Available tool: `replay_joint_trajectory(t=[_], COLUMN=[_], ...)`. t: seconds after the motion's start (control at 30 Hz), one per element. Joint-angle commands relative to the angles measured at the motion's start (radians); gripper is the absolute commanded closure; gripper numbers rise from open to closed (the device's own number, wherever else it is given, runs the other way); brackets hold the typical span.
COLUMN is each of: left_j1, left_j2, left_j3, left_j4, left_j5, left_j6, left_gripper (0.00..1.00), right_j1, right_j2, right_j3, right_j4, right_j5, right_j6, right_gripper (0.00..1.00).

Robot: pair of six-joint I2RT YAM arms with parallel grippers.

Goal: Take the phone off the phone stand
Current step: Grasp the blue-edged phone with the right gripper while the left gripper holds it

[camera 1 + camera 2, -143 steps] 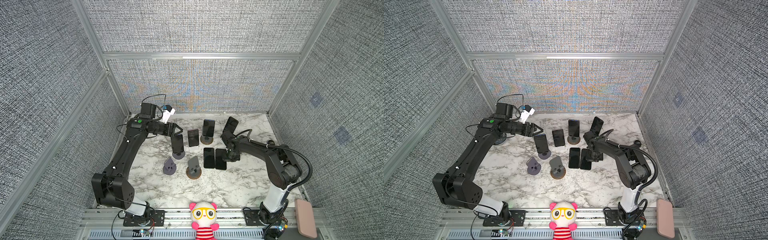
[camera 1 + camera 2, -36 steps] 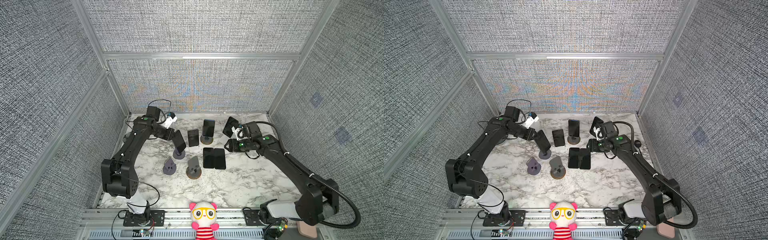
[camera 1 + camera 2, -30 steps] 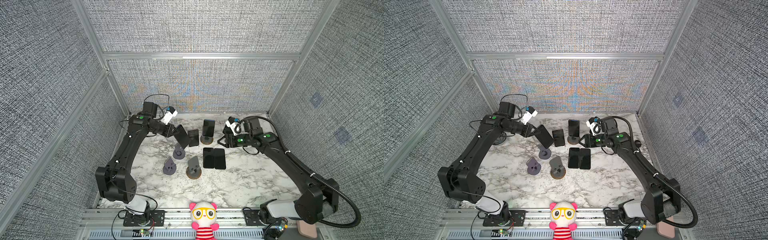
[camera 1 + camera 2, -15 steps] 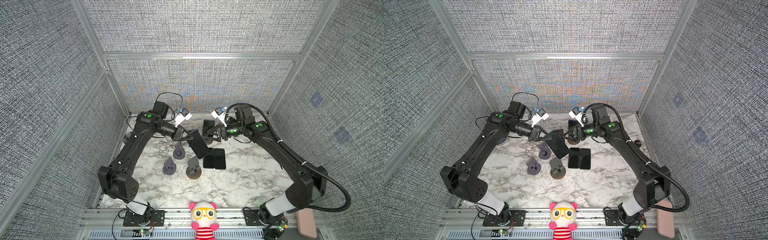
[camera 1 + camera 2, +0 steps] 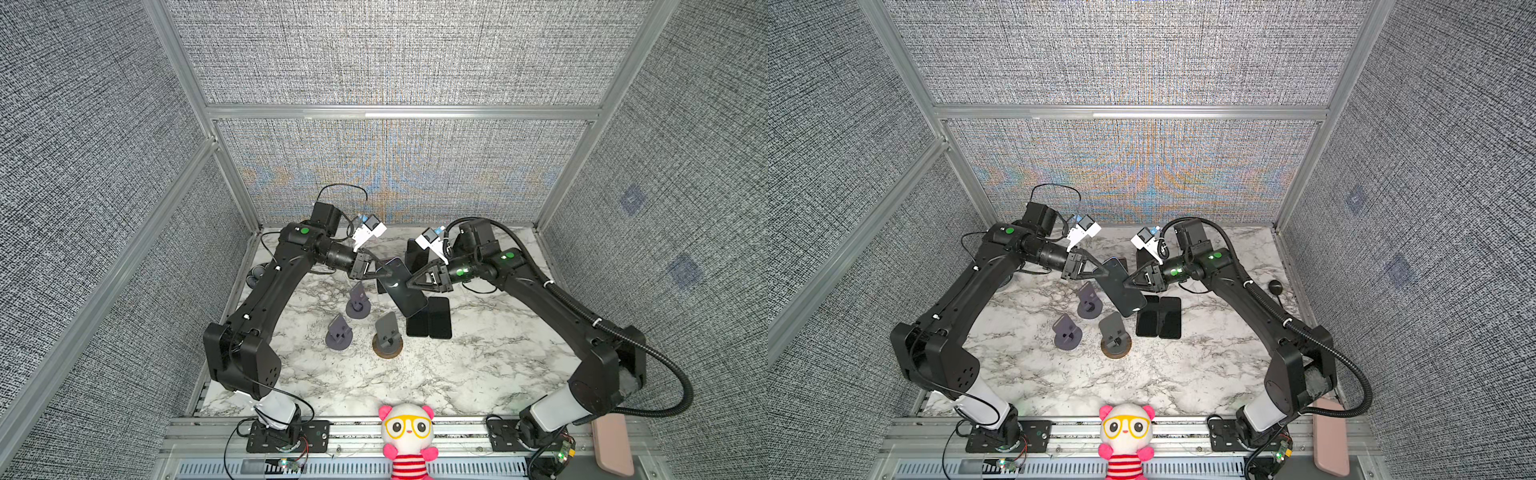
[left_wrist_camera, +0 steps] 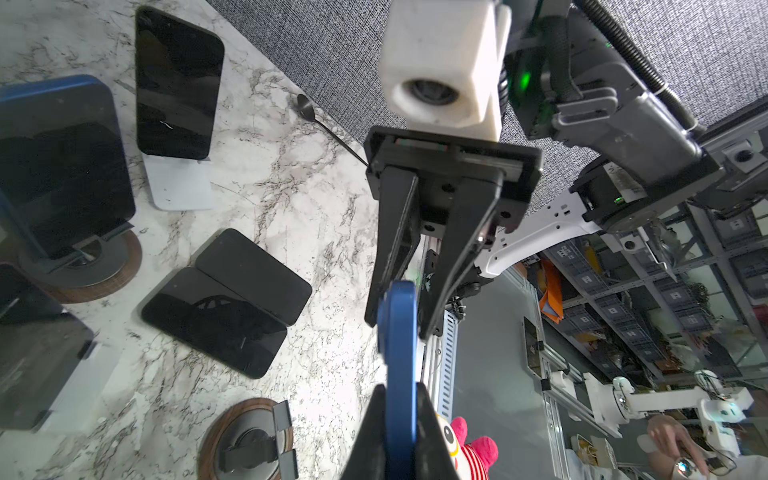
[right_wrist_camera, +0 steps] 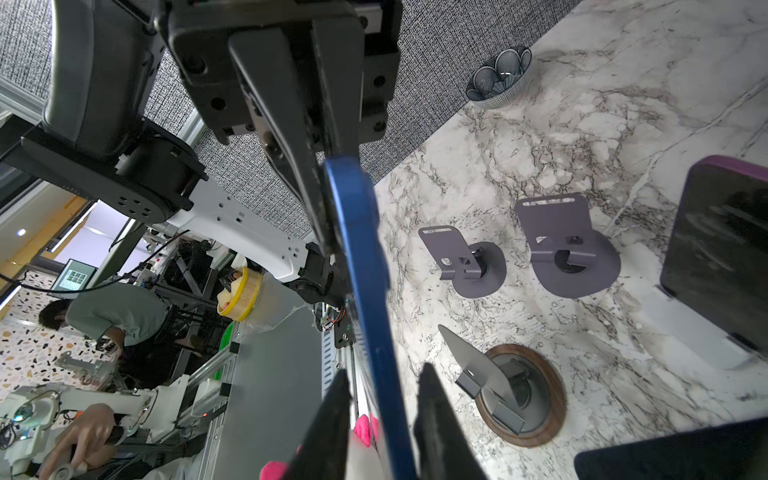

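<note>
- Between the two pincers, in both top views, the phone (image 5: 401,286) hangs tilted in the air, off every stand. The left pincer (image 5: 384,272) is clamped on one edge and the right pincer (image 5: 409,282) sits at the opposite edge.
- Beneath that double hold are an empty stand (image 5: 358,301) and two flat phones (image 5: 428,318) on the table (image 5: 478,365). My worry is that any slip sends the phone down onto them.
- Left wrist view: the left pincer (image 6: 399,390) pinches the blue rim of the phone (image 6: 397,345) with a finger on each face. The right pincer (image 6: 401,326) straddles the far end. Two arms on one thin slab could fight. A small twist or pull from either would likely shear the phone out of the shallower bite.
- Right wrist view: the right pincer's fingers (image 7: 436,415) stand either side of the phone (image 7: 361,257). A sliver of background shows beside one of them, so I cannot tell whether they grip it. If the left pincer lets go before that hold is firm, the phone probably drops toward the wood-based stand (image 7: 519,395) below.
</note>
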Motion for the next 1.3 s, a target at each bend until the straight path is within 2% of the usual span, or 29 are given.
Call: replay_joint_trajectory(t=[0.0,0.03,0.1,0.23,0.27,0.33,0.47,0.67,0.93,1.03,1.27], left_j1=[0.001,0.002,0.001,0.004,0.003,0.004,0.002,-0.016,-0.044,-0.053,-0.058], left_j2=[0.004,0.002,-0.012,-0.067,-0.089,-0.139,-0.236,-0.238,-0.2,-0.191,-0.183], left_j3=[-0.005,-0.014,-0.043,-0.146,-0.19,-0.295,-0.457,-0.565,-0.636,-0.64,-0.645], left_j4=[0.09,0.111,0.17,0.377,0.461,0.671,0.942,1.26,1.491,1.523,1.53], left_j5=[0.029,0.032,0.036,0.049,0.056,0.055,-0.001,-0.017,-0.038,-0.036,-0.035], left_j6=[-0.036,-0.051,-0.091,-0.249,-0.316,-0.457,-0.592,-0.813,-0.964,-0.984,-0.986], left_gripper=[1.0,1.0,0.96,0.65,0.56,0.45,0.39,0.39,0.45,0.56,0.92], right_j1=[0.003,0.003,0.003,-0.01,-0.019,-0.039,-0.072,-0.083,-0.084,-0.083,-0.083], right_j2=[-0.019,-0.022,-0.024,-0.043,-0.053,-0.076,-0.113,-0.118,-0.115,-0.112,-0.103], right_j3=[-0.009,-0.011,-0.012,-0.028,-0.037,-0.068,-0.119,-0.182,-0.217,-0.22,-0.221], right_j4=[0.051,0.06,0.078,0.142,0.17,0.241,0.325,0.508,0.629,0.627,0.627], right_j5=[-0.037,-0.031,-0.026,-0.014,-0.008,0.005,0.061,0.059,0.063,0.068,0.075], right_j6=[0.033,0.044,0.071,0.148,0.179,0.242,0.307,0.436,0.518,0.515,0.526], right_gripper=[0.96,1.0,1.0,1.0,1.0,1.0,1.0,1.0,1.0,1.0,1.0])
